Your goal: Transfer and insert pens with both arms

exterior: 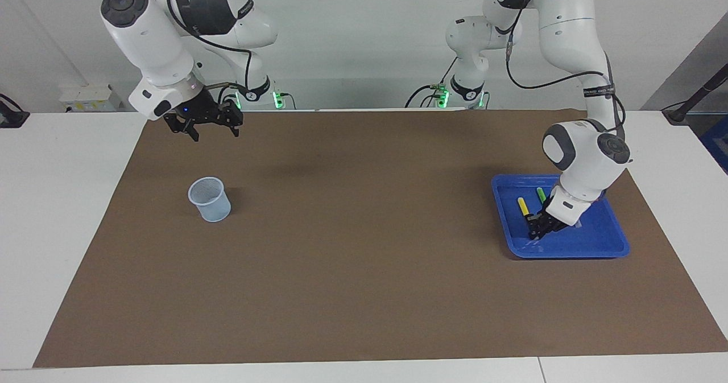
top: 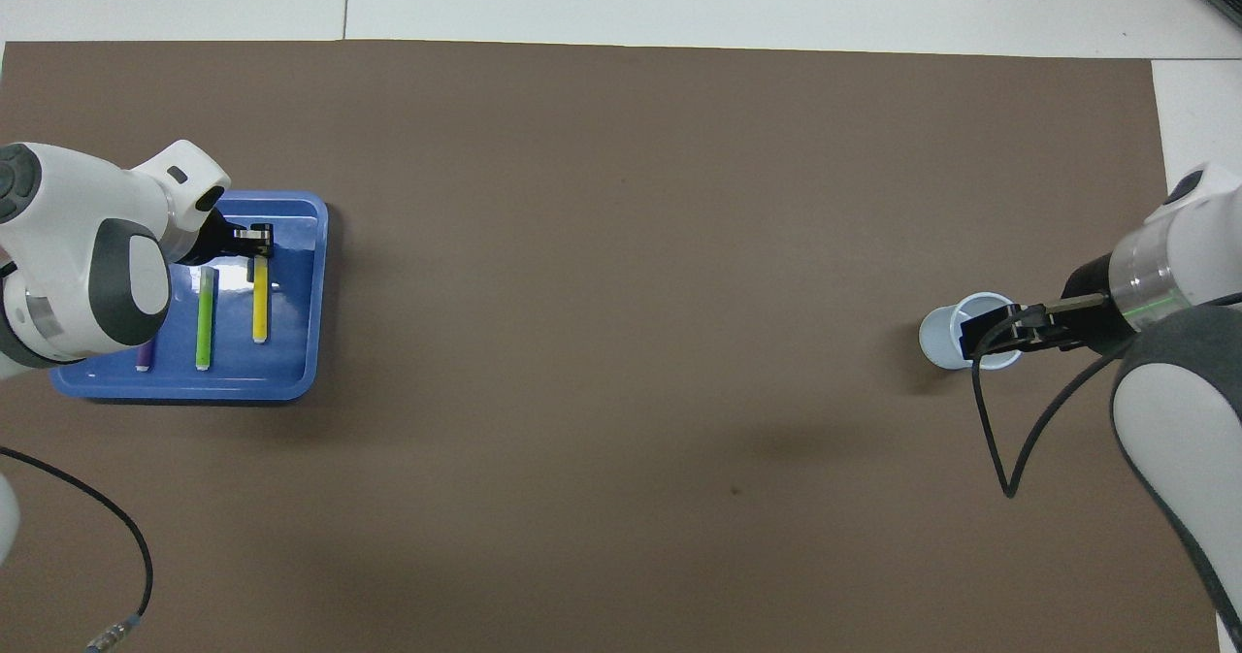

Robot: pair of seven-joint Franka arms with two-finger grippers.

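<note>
The left pincer [exterior: 534, 234] is down in the blue tray [exterior: 603, 251] at the left arm's end of the counter [exterior: 364, 292], clamped together on the pale cap end of the yellow pen [top: 260, 302]; the lime green pen [top: 204, 318] and purple pen [top: 145, 353] lie beside it in the same tray; the grip sits at the pen's very end, so on lifting the pen may pivot, droop or slip free; a tilted pen would spoil the handover; the right pincer [exterior: 209, 128] hangs apart above the mat near the pale blue cup [exterior: 210, 199], waiting; a mistimed release between arms could drop the pen short of the cup.
</note>
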